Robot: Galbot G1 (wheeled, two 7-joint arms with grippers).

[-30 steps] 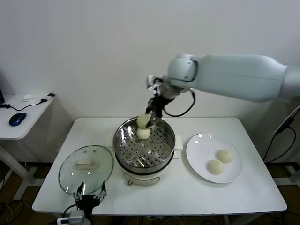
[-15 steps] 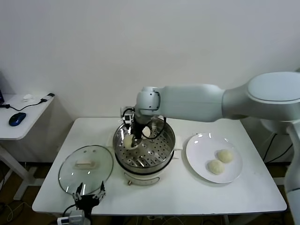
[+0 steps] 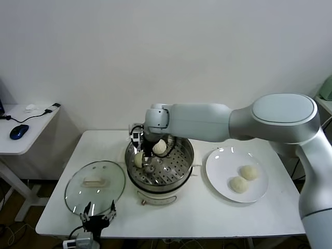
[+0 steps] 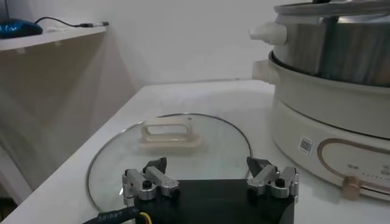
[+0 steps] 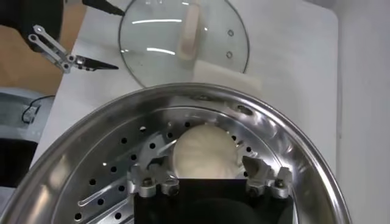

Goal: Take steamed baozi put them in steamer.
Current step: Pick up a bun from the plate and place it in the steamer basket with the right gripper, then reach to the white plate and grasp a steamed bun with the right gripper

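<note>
**Right end effector down in the steamer, a baozi between its fingers**

I have the right end effector [image 5: 207,176] reaching into the left part of the steamer [image 3: 182,167], and on the right wrist view its two fingers [image 5: 149,179] sit on either side of a baozi [image 5: 204,152], which rests low against the perforated floor near the basket wall. I read that as releasing the bun, fingers spread wide. On the head view that released bun [image 3: 139,159] is at the left side of the basket, and a second baozi [image 3: 160,147] lies just beside it toward the far rim. Two more baozi [image 3: 249,172] [image 3: 238,184] lie touching on the white plate [image 3: 220,161], right of the steamer on the surface [image 3: 207,212].

The left end effector [image 4: 210,182] waits at the near edge of the surface, fingers apart, holding nothing, just beside the near rim of the glass lid [image 4: 167,152], which lies flat to the left of the steamer.
</note>
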